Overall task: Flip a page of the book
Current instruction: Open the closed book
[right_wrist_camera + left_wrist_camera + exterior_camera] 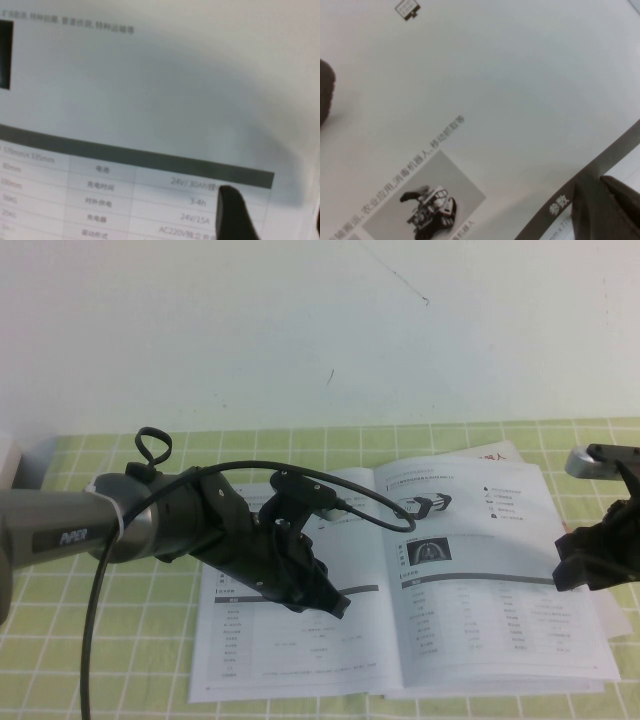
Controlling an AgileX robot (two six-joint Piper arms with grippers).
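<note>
Pressing down on the left leaf of the book (pixel 300 640) with the left gripper (pixel 325 602), apparently pinning it flat; finger spread impossible to tell. Hovering at the outer edge of the page (pixel 480 580), lying flat on the right half, with the right gripper (pixel 590 560) spread wide and holding nothing, seemingly readying to catch that edge.

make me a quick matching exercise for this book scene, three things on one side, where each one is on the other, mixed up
Things:
1. left gripper
2. right gripper
3. book

Places:
A. lying open on the green checked cloth
B. over the book's left-hand page
C. at the book's right edge, jaws open

Pairs: 1-B, 2-C, 3-A
</note>
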